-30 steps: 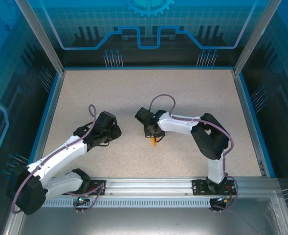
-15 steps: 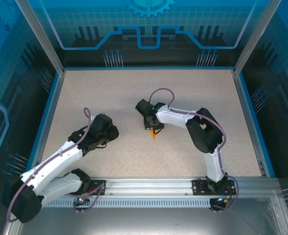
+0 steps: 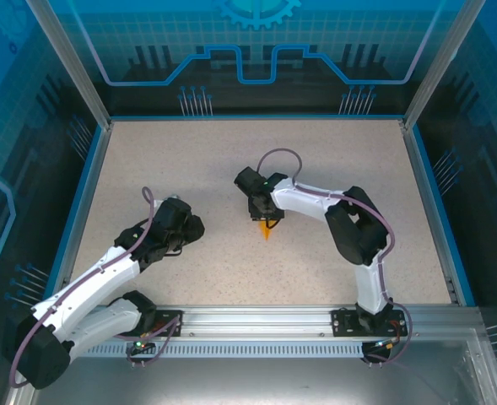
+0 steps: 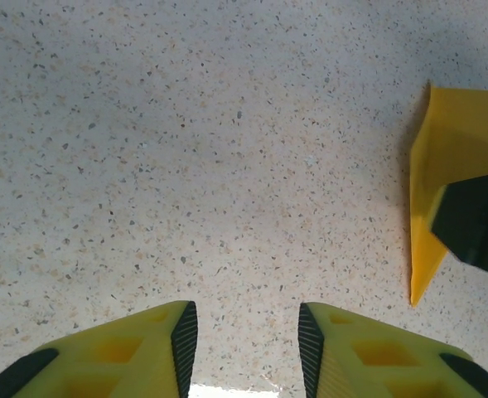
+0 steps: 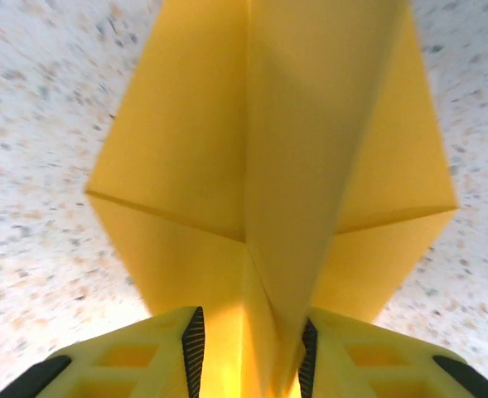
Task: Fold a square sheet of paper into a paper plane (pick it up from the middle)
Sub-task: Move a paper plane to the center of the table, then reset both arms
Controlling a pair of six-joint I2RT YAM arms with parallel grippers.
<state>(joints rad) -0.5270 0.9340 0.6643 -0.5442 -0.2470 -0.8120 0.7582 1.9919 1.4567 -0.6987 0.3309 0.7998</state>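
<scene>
Since the left arm [image 3: 105,270] stays off to the left of the table [image 3: 341,169], as the top view shows against the earlier ones, the paper plane [image 5: 268,124] is left to the right gripper [image 5: 248,340] alone, near the middle of the table. Plane and gripper are also shifted a little toward the far side. The folding is judged to be finished, and a release seems to be in hand.

In the right wrist view the jaws are seen partly apart. The plane's central ridge stands between them and is not pressed from both sides, so no firm hold is seen. In the top view the plane is seen as a small orange tip at this gripper's near side. In the left wrist view the left gripper [image 4: 244,332] is seen partly open and empty over bare table, and the plane's pointed end is seen lying to the right.
</scene>
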